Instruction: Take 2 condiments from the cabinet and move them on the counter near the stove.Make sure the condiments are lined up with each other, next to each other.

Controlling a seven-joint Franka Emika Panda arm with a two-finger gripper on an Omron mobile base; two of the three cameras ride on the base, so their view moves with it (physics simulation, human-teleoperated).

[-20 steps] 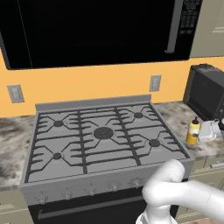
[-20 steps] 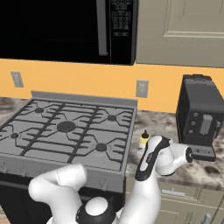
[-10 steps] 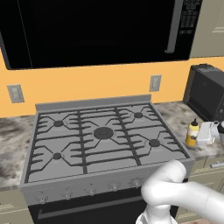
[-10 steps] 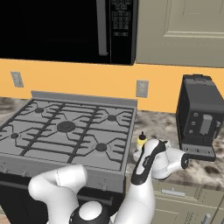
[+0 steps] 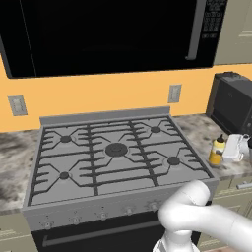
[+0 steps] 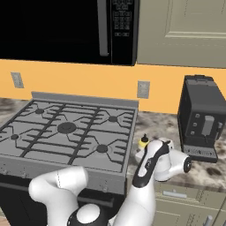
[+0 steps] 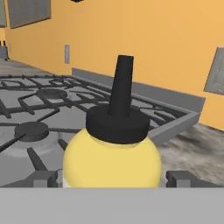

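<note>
A: Where is the yellow bottle [image 5: 216, 151] sitting?
B: Upright on the bench [image 5: 197, 129], beside the stove [image 5: 113, 157].
A: And the hand [image 7: 112, 183]?
B: The hand view is showing its fingers [image 7: 186, 178] standing spread either side.

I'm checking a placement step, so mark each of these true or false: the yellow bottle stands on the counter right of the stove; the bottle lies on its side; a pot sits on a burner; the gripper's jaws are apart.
1. The yellow bottle stands on the counter, right of the stove. True.
2. It lies on its side. False: it is upright, cap up.
3. A pot sits on a burner. False: the grates are bare.
4. The gripper has its jaws apart. True: its fingers flank the bottle.
</note>
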